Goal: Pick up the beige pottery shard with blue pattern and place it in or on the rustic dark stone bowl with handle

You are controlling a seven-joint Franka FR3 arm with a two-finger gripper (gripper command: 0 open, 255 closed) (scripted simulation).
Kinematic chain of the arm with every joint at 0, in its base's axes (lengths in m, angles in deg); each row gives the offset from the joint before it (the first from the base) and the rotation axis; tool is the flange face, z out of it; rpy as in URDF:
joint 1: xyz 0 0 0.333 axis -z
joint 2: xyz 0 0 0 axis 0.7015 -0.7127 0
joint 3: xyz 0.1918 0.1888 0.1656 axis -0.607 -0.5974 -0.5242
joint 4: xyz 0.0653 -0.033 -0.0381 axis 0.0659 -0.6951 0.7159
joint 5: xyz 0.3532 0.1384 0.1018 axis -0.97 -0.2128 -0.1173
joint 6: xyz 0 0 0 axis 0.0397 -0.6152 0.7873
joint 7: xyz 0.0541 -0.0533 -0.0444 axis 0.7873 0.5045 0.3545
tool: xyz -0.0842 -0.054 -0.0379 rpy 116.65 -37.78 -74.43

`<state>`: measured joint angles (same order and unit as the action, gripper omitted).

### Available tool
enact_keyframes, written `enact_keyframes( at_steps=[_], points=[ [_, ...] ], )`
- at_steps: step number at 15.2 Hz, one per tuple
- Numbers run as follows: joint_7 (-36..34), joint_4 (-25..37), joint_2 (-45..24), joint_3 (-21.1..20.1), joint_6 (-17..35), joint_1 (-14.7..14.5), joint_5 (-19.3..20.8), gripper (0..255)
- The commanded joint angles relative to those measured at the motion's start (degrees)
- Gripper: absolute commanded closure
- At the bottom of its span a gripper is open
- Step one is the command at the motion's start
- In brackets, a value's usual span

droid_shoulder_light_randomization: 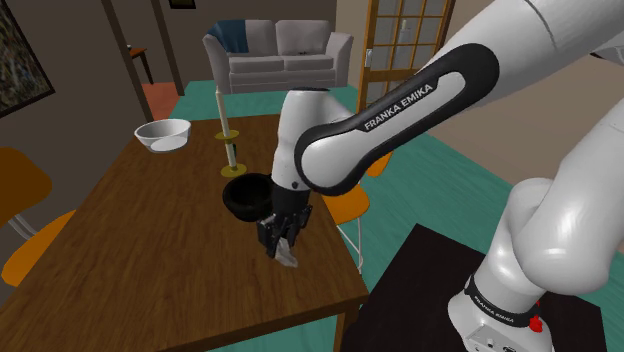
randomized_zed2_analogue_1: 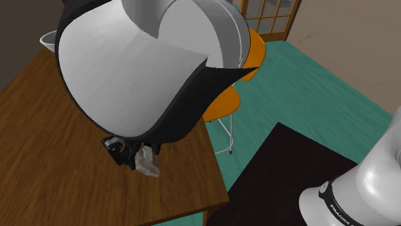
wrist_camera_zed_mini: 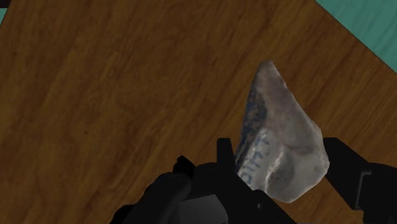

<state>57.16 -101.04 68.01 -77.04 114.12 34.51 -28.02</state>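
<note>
Judging the grasp as the step in hand: jaws look clamped on the pale, blue-marked shard (wrist_camera_zed_mini: 280,137), low at the bench (droid_shoulder_light_randomization: 120,250) corner nearest the stand, so next I need a lift and short carry to the dark bowl (droid_shoulder_light_randomization: 245,195).

Two bowls (droid_shoulder_light_randomization: 165,143) (droid_shoulder_light_randomization: 238,207), one shard (wrist_camera_zed_mini: 280,140)

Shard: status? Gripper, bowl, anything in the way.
Gripper shut on shard, low over table. Dark bowl close by, shard not in it. Nothing seen between; candlestick just beyond bowl.
</note>
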Motion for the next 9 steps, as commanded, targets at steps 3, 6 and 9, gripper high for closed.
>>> enact_keyframes(
  at_steps=[3, 6, 9],
  points=[
    [-0.69, 1.34, 2.16, 0.29, -3.46, 0.12, 0.32, 255],
    [-1.16, 2.55, 3.47, 0.53, -5.94, 0.23, 0.6, 255],
    [-1.62, 3.86, 4.65, 0.78, -8.4, 0.35, 0.89, 255]
  ],
)
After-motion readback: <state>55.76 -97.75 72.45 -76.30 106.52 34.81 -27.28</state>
